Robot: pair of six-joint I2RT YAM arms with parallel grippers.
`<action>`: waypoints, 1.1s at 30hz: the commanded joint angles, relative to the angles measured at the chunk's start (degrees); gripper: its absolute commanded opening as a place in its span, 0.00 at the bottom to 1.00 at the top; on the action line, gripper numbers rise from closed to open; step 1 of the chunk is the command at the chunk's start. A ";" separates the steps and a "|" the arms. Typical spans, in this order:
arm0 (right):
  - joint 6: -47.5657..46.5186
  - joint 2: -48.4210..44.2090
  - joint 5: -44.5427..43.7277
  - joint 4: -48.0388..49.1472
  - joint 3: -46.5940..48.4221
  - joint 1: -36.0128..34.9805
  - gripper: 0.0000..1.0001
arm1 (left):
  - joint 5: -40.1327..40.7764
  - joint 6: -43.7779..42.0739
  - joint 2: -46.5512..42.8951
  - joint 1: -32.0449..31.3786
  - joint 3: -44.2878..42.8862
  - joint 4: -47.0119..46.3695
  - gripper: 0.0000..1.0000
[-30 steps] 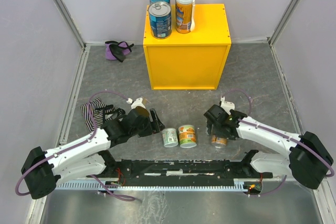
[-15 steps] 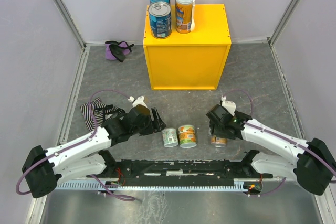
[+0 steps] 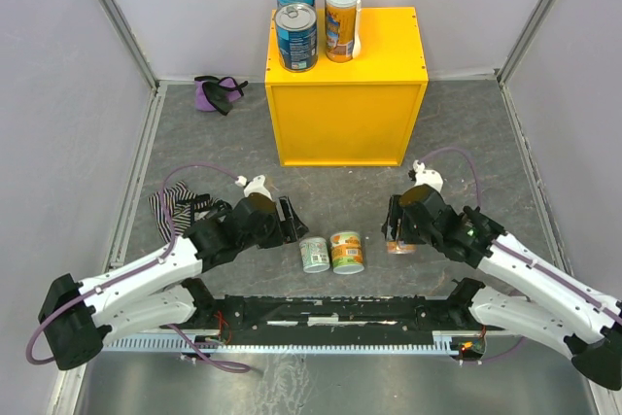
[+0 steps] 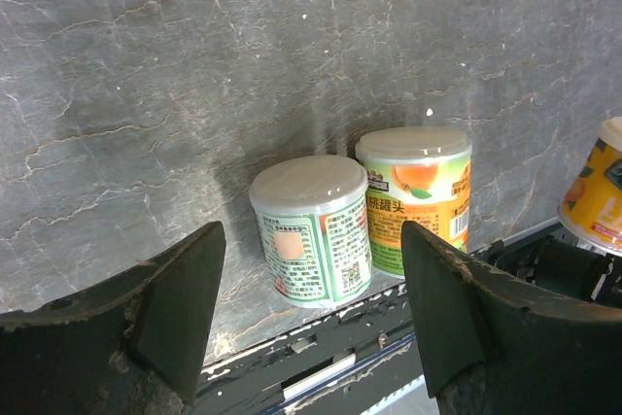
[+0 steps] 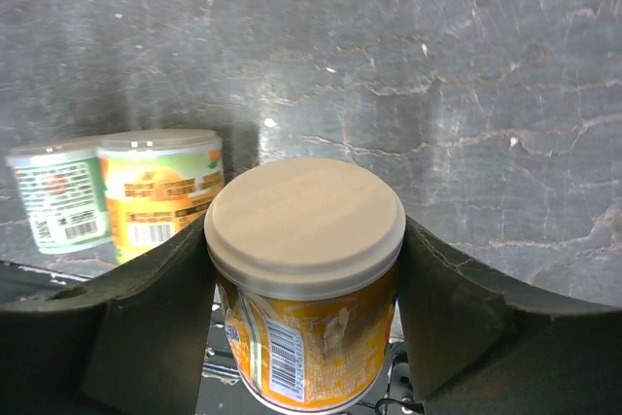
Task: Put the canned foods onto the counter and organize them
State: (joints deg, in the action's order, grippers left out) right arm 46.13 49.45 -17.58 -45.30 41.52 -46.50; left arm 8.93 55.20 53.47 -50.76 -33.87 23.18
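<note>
The yellow counter (image 3: 389, 46) stands at 12 o'clock on the table (image 3: 486, 143), with two blue-labelled cans (image 3: 296, 36) and two tall orange cans (image 3: 341, 17) grouped at its 11 o'clock corner. At 4 o'clock the right gripper (image 3: 399, 236) pinches a short orange can (image 5: 303, 230) between both fingers. At 6 o'clock a pale-green can (image 4: 309, 230) and an orange-and-green can (image 4: 416, 196) stand touching, with the left gripper (image 3: 290, 224) spread wide at their 10 o'clock.

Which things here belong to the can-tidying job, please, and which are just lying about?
Job: yellow box; blue cans; tall orange cans; green can; short orange can; gripped orange can in the right pincer.
Lying about: purple bundle; striped cloth.
</note>
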 commanded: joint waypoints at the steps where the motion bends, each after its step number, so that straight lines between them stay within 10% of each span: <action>1: -5.29 -1.91 -1.45 1.87 7.54 -0.85 0.01 | 2.11 -1.53 -2.10 -0.20 -0.75 -2.74 0.79; 33: -28.82 25.69 -5.46 11.06 62.44 7.49 0.01 | 3.07 1.04 -10.05 -0.20 1.70 1.24 0.79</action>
State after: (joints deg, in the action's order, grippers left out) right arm 19.44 74.24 -24.97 -41.06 97.69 -41.93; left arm 10.46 55.33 44.64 -50.76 -32.38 24.23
